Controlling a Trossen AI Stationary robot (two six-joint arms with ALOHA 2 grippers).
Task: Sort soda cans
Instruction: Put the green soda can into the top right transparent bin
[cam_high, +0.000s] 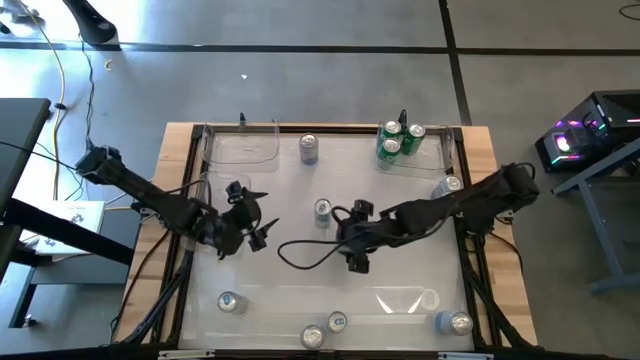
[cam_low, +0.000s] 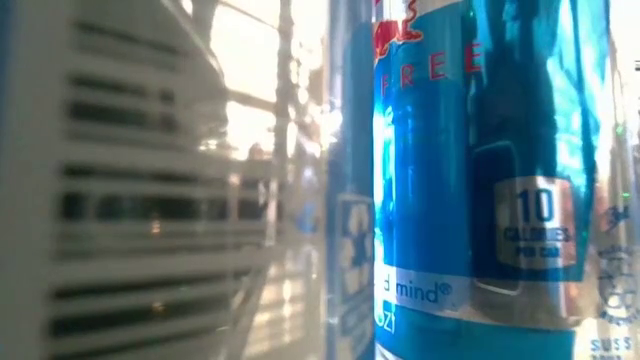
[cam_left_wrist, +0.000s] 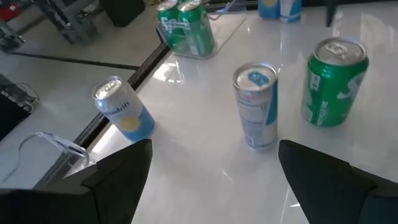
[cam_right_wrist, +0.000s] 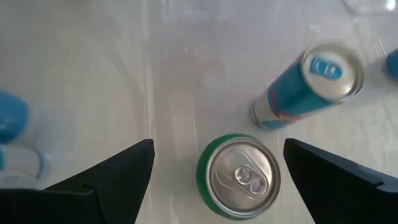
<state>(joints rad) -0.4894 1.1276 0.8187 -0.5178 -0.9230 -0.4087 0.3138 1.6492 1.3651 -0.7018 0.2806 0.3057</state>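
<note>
While the left gripper (cam_high: 250, 220) hangs spread and empty at mid-table, the slim blue can (cam_left_wrist: 256, 106) and the green can (cam_right_wrist: 239, 177) stand upright ahead of it. The right gripper (cam_high: 357, 262) is nearer: directly above the green can, fingers spread either side, holding nothing.

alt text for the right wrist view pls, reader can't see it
Looking down past the open right claw, a green can stands upright on the white table between its fingers, not gripped. A slim blue can stands just beyond it.
</note>
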